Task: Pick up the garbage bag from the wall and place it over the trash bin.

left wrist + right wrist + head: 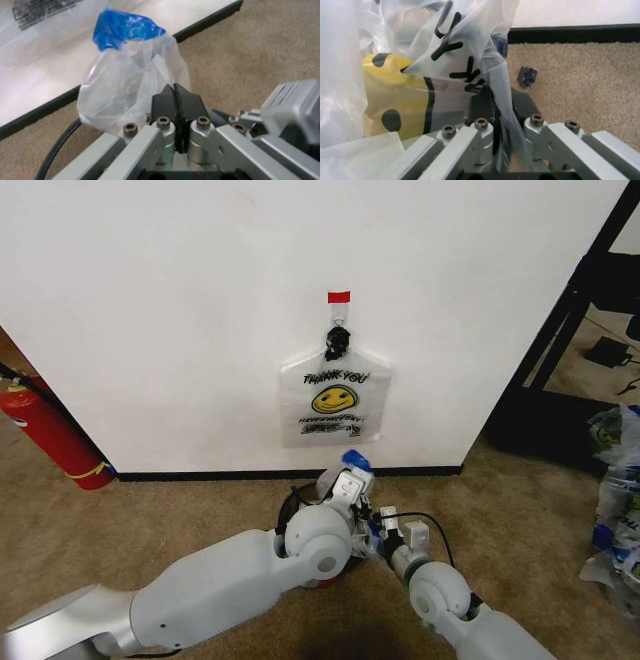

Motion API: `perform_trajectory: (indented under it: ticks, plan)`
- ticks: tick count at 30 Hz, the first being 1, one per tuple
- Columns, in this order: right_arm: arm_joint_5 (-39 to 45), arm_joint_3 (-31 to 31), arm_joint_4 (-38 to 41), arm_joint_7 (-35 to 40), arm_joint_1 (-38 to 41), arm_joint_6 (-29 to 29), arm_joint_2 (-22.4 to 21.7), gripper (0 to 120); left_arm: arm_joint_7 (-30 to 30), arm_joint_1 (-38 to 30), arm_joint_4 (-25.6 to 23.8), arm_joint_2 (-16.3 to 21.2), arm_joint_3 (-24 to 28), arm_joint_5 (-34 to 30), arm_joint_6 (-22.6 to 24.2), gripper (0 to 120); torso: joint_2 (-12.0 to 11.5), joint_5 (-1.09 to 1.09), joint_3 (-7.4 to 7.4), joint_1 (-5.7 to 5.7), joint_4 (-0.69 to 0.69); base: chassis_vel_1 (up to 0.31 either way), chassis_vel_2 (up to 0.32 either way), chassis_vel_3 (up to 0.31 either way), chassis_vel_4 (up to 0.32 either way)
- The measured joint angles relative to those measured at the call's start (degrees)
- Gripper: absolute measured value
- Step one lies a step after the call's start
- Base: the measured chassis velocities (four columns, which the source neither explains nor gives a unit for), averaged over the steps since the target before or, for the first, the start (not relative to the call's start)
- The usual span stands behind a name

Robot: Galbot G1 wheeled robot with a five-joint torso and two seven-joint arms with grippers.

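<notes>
Your left gripper (175,93) has its black fingers (162,103) pressed together on a gathered fold of the garbage bag (125,93). A crumpled blue strip (125,30) of its rim stands up just beyond the tips. Your right gripper (492,101) pinches another fold of the same film between its fingers (522,103), with the yellow smiley face (395,90) and black lettering bunched beside them.

The bag is off the wall (200,300) and held low between the two grippers, just above the carpet (150,520) and near the black baseboard (200,476). A dark curved edge below the left gripper looks like the rim of the trash bin (57,150), though the arms cover most of it in the head view.

By the look of it, you are at the placing step. The next move calls for opening your left gripper to take a new hold of the bag, then lowering it around the rim. The film is thin, slack and slippery, creasing into soft folds, so it may collapse shut or slip out of the pinch.

A second printed bag (335,395) hangs flat from the small black hook (338,338), under a red tape strip (339,298). A red fire extinguisher (50,435) leans at your left, and a blue scrap (526,77) lies on the carpet.
</notes>
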Motion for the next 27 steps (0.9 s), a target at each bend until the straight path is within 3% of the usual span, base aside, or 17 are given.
perform_trajectory:
  ticks: [7,14,18,27]
  plan:
    - [-0.2,1.9,1.0,3.9,-0.8,0.6,1.4,2,0.5,3.9,-2.4,3.1,-3.9,1.1,0.0,0,0.0,-0.02,0.0,0.0,-0.03,0.0,0.0,0.0,0.0]
    - [-0.2,5.1,1.6,4.8,-2.9,1.9,1.6,2,2.5,10.0,-3.4,9.3,-9.8,2.6,-0.8,0,0.0,-0.02,0.0,0.0,-0.01,0.0,0.0,0.0,0.0]
    - [-0.3,5.5,1.5,4.9,-3.2,2.1,1.8,2,2.9,12.0,-4.2,10.5,-10.9,2.9,-1.0,0,0.0,-0.02,0.0,0.0,-0.01,0.0,0.0,0.0,0.0]
    - [-0.6,5.3,1.9,5.2,-3.7,2.6,2.0,2,5.4,22.1,-7.3,12.9,-18.6,6.7,-1.8,0,0.0,-0.01,-0.01,0.0,-0.03,0.0,0.0,0.0,0.0]
